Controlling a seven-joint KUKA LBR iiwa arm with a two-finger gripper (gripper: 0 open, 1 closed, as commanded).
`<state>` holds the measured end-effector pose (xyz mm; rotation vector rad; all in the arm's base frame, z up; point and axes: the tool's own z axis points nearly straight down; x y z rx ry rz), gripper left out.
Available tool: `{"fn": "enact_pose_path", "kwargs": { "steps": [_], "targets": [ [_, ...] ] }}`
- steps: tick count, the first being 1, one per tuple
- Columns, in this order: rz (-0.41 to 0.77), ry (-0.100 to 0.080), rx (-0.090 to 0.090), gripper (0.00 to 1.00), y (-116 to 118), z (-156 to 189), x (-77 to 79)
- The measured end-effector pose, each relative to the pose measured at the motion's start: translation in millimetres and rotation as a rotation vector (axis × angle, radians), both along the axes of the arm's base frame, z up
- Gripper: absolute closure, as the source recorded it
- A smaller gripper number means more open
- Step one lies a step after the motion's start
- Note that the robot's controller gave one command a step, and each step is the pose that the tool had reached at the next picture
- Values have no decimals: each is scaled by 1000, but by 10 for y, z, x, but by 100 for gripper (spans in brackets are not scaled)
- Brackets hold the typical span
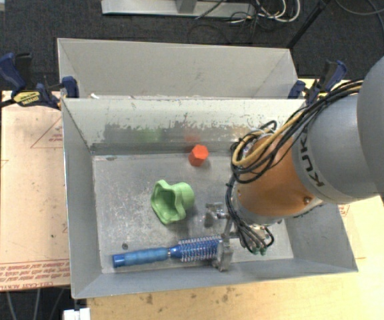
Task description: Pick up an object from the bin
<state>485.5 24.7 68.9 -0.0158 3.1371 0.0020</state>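
Observation:
A blue hairbrush (153,255) lies along the bin's front wall, handle to the left, bristle head to the right. My gripper (219,238) is low over the floor at the right end of that bristle head. It is open: one finger (214,213) stands behind the brush and the other (224,261) touches the head's front end. The tip of the brush head lies in the gap between them. A green soft cup-like thing (172,201) rests on the floor just to the gripper's left, apart from it.
A small orange cap (199,155) sits near the bin's back wall. The arm, with its orange cover and cables, hides the right half of the bin floor. Bare floor shows at the left.

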Motion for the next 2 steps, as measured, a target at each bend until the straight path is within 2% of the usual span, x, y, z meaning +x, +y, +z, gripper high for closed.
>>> {"fn": "enact_pose_path", "kwargs": {
  "steps": [1,2],
  "targets": [
    [1,5,0,100,1,12,-11],
    [20,-3,-1,100,79,1303,22]
  ]
}}
